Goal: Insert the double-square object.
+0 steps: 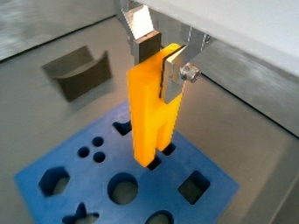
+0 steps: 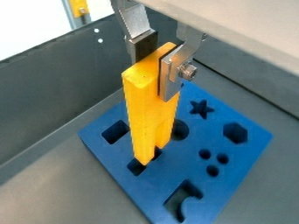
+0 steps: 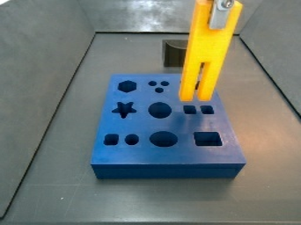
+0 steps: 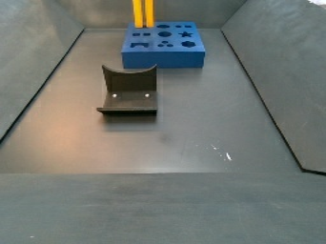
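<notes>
The double-square object (image 3: 202, 53) is a tall yellow bar with two square prongs pointing down. It also shows in both wrist views (image 1: 155, 105) (image 2: 149, 109) and at the far end of a side view (image 4: 143, 13). My gripper (image 1: 160, 59) (image 2: 158, 57) is shut on the bar's upper end, and one silver finger (image 2: 176, 63) is pressed on its side. In a side view the gripper (image 3: 221, 7) sits at the top edge. The blue block (image 3: 141, 149) (image 1: 70, 166) (image 2: 251, 166) (image 4: 163, 50) has several shaped holes. The prongs hang upright just above its paired square holes (image 3: 198, 110).
A dark grey curved block (image 4: 129, 91) (image 1: 79, 72) lies on the grey floor, apart from the blue block. Grey metal walls (image 3: 47, 97) (image 4: 38, 86) enclose the floor on the sides.
</notes>
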